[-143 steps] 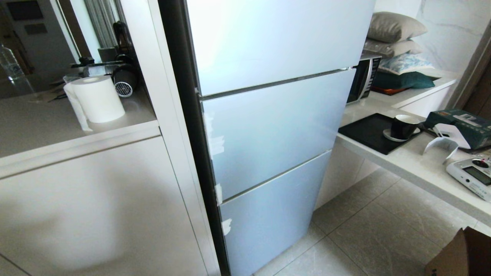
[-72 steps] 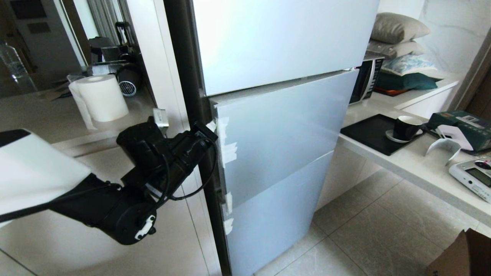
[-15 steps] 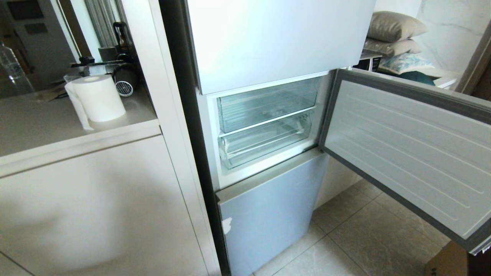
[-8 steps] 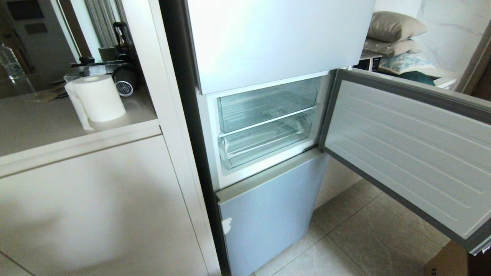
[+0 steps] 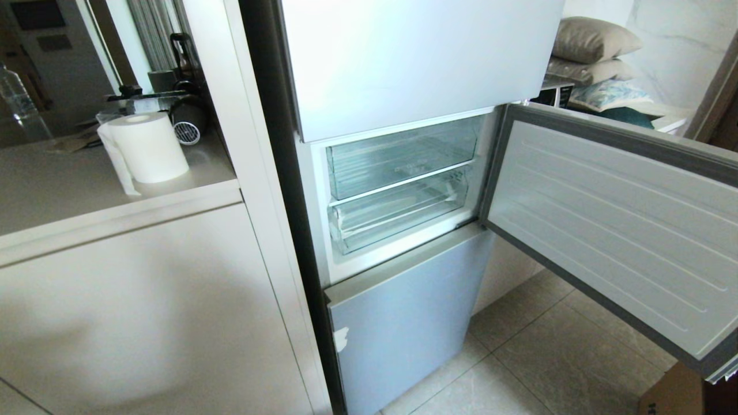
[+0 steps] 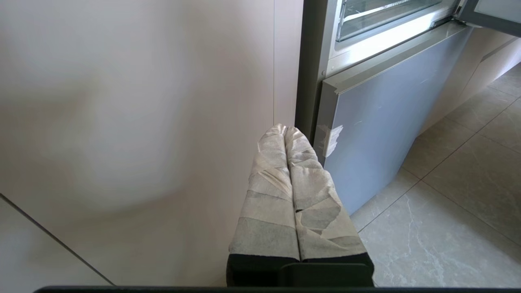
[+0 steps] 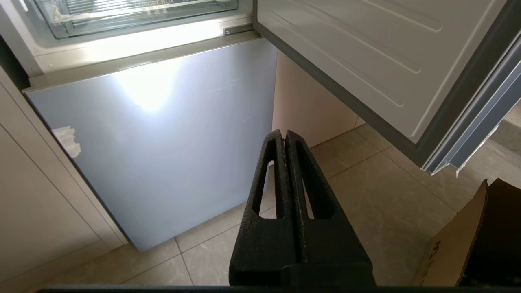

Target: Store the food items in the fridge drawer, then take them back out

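Home kitchen imo: 3-door fridge [image 5: 403,63] w/ middle door [image 5: 611,230] open, built-in cabinets [image 5: 144,311], paper towel roll [image 5: 147,147] on counter [image 5: 52,190], tile floor [image 5: 553,357], pillows [image 5: 594,40] in the back.

fridge drawer [image 7: 134,12] cut off, carton [image 7: 468,244] cropped

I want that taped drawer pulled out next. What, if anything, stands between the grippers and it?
Nothing visible does. The middle door is swung wide to the right, leaving the fridge drawer exposed. Left gripper and right gripper sit shut, below, facing the bottom door.
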